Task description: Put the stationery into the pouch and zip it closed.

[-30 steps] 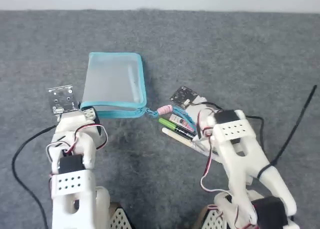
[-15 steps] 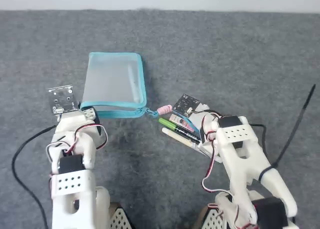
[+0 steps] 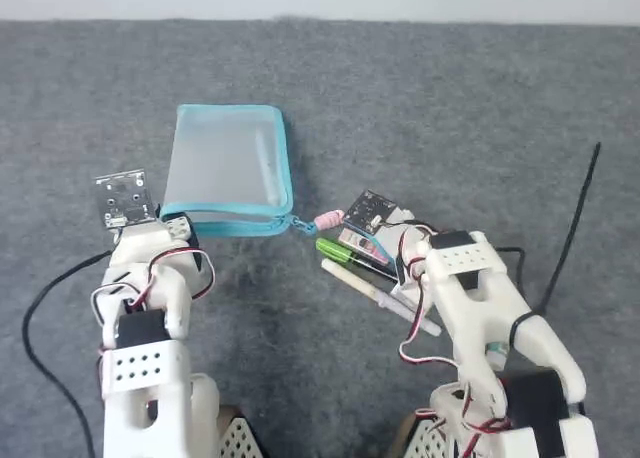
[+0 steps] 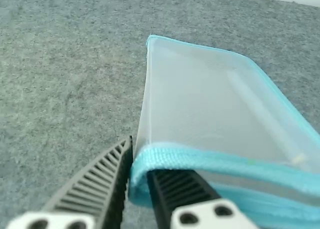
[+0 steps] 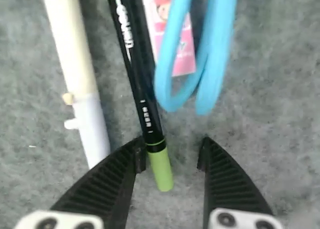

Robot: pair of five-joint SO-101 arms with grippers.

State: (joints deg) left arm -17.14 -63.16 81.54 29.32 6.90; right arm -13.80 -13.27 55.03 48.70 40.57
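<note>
Teal pouch (image 3: 228, 168) edge pinched by left gripper (image 4: 138, 159), contents indiscernible, marker (image 5: 132, 56) and white pen (image 5: 74, 64) laid outside, right gripper (image 5: 171, 145) spread around marker.

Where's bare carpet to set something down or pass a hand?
Free: grey carpet beyond and right of the translucent turquoise-edged pouch, also left of it. Crowded: green-capped black marker and white pen at the right gripper; left gripper pinches the pouch corner.
</note>
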